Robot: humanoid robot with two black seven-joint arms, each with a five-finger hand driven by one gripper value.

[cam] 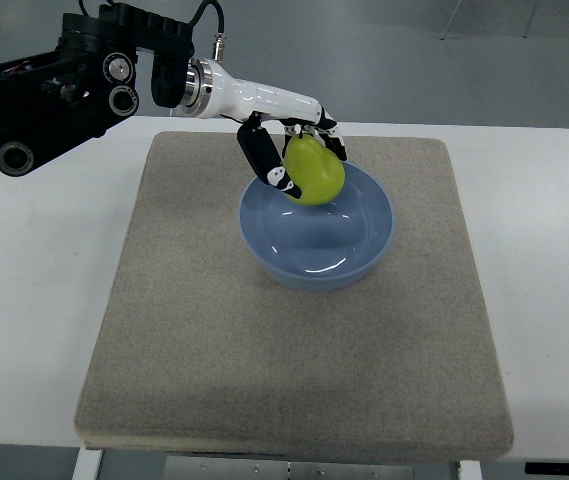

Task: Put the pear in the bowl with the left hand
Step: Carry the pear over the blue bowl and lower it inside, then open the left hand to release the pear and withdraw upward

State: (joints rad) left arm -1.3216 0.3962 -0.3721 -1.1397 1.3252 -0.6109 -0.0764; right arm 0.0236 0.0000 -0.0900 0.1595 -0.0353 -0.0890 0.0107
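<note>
White table (34, 300) filling most of the top view, with grey floor (384, 60) showing beyond its far edge. A square beige mat (214, 360) is lying flat on the table, and a shallow blue bowl (364, 250) is sitting on the far half of the mat, right side up, its glossy inside catching reflections of the lights.

Left arm (64, 85) is entering from the upper left corner of the picture: dark joints first, then a white forearm leading to the left hand (289, 150). The hand is reaching over the far-left rim of the bowl. Its black fingers (261, 158) are curling closely around a yellow-green pear (316, 175), one broad finger pressing along the pear's left side and the others wrapping over its top and far side. The grip is narrow, fitted to the fruit, with no gap showing between fingers and skin.

The pear is over the far part of the bowl; whether it is touching the bowl's inner wall cannot be told.
</note>
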